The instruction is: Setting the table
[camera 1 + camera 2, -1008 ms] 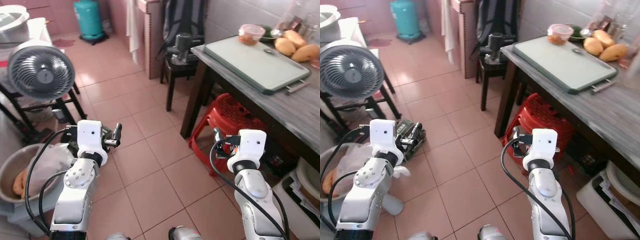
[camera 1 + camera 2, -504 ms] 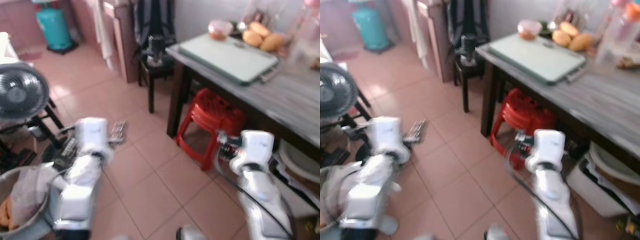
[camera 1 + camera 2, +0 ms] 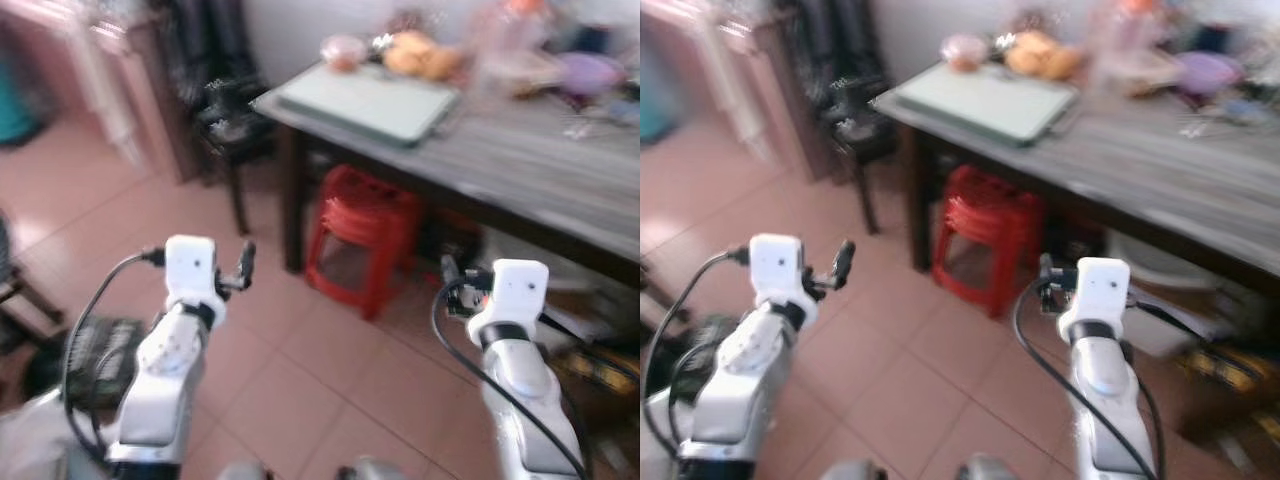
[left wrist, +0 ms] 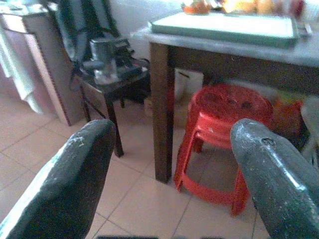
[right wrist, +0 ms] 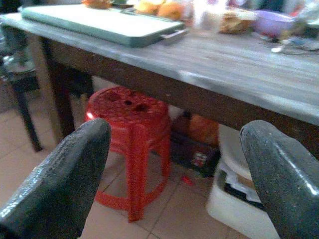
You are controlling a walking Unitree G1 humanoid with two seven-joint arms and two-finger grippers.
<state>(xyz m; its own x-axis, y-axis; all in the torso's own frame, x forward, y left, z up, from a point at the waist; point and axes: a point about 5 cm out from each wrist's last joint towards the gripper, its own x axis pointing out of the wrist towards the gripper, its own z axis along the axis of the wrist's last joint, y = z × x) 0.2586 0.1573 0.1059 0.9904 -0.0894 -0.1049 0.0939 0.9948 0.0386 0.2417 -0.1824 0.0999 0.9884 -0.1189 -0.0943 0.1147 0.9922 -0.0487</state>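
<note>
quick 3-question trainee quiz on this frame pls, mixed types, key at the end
1. True or false: the left gripper is shut on a plate.
2. What stands on the floor under the wooden table? A) a blue bucket B) a red plastic stool C) a broom
3. Fill in: at the table's far corner lies a pale green ____, with a small bowl beyond it.

Key
1. False. Both the left gripper and the right gripper are open and hold nothing, raised over the tiled floor short of the table.
2. B, the red plastic stool.
3. tray.
</note>
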